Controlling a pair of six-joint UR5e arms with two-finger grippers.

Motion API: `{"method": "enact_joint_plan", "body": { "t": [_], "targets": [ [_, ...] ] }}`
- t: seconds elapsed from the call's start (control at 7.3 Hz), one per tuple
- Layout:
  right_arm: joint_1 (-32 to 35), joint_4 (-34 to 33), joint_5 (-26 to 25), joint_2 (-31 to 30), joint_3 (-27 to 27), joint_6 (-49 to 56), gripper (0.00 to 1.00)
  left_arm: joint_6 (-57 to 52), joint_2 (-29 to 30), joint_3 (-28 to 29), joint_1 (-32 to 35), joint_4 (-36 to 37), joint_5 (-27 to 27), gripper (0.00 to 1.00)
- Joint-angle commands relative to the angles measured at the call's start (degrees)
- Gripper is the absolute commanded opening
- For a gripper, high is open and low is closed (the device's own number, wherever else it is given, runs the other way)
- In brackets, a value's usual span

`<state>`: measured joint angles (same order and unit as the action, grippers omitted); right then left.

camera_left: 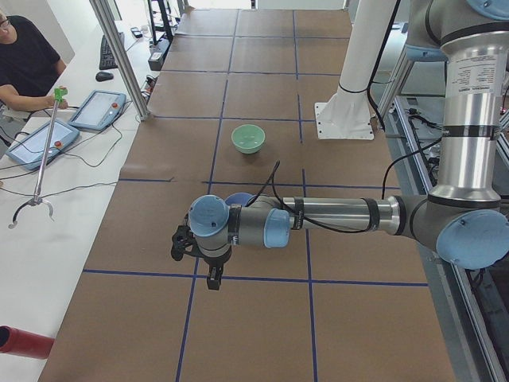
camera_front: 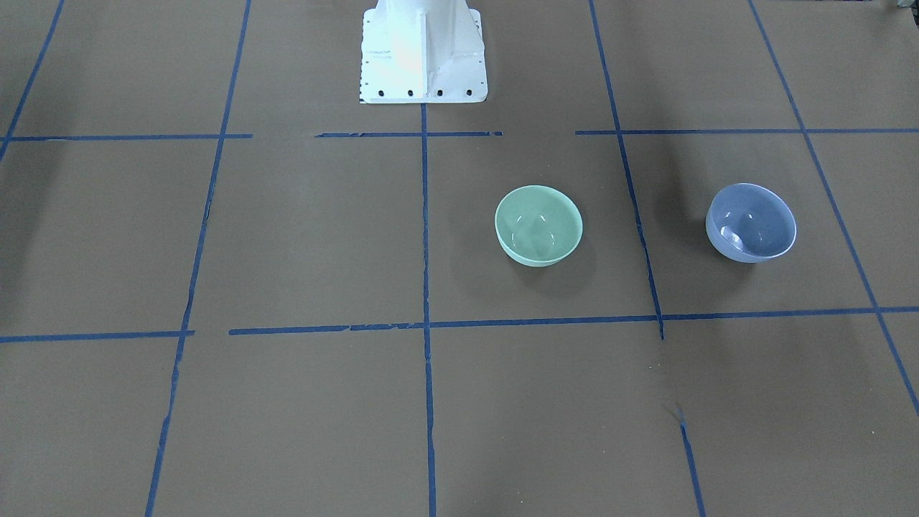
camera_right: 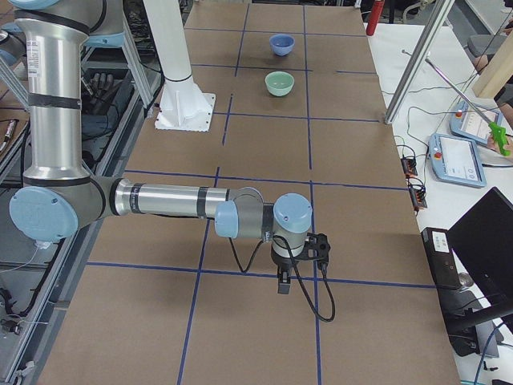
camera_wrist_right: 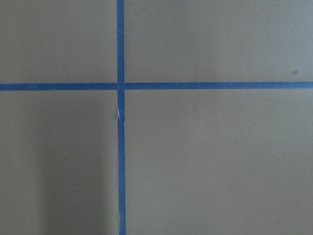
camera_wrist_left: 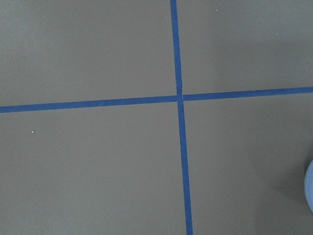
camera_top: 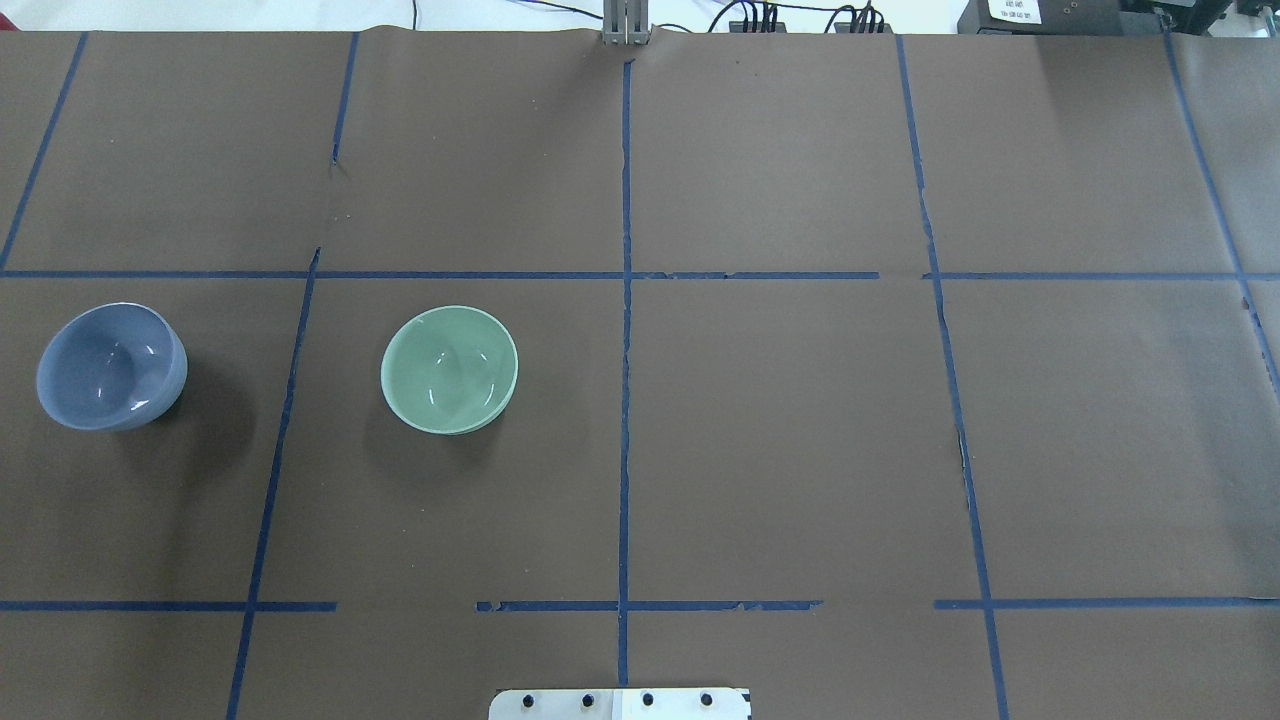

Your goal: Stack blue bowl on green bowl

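Observation:
The blue bowl (camera_front: 751,222) stands upright on the brown table, at the far left of the overhead view (camera_top: 110,367). The green bowl (camera_front: 538,225) stands upright one grid cell away from it (camera_top: 449,369), and the two do not touch. My left gripper (camera_left: 197,263) shows only in the exterior left view, held above the table near the blue bowl (camera_left: 238,199), which the arm partly hides. My right gripper (camera_right: 300,261) shows only in the exterior right view, far from both bowls (camera_right: 281,43). I cannot tell whether either gripper is open or shut. The blue bowl's rim (camera_wrist_left: 309,188) just shows in the left wrist view.
The white robot pedestal (camera_front: 422,54) stands at the table's robot-side edge. Blue tape lines (camera_top: 626,400) grid the brown paper. An operator (camera_left: 24,64) sits at a side bench with tablets (camera_left: 97,107) and a grabber stick (camera_left: 44,151).

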<state>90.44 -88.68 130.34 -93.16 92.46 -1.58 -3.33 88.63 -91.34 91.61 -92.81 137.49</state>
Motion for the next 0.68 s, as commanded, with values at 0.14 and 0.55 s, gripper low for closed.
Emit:
{"method": "enact_joint_plan", "body": {
  "t": [0.14,0.55],
  "targets": [
    [0.0,0.0,0.0,0.0,0.0,0.0,1.00,-0.1,0.7,-0.2,0.0,-0.2,0.3,1.00],
    [0.0,0.0,0.0,0.0,0.0,0.0,1.00,1.0,1.5,-3.8,-0.3,-0.8,0.1,1.00]
  ]
}}
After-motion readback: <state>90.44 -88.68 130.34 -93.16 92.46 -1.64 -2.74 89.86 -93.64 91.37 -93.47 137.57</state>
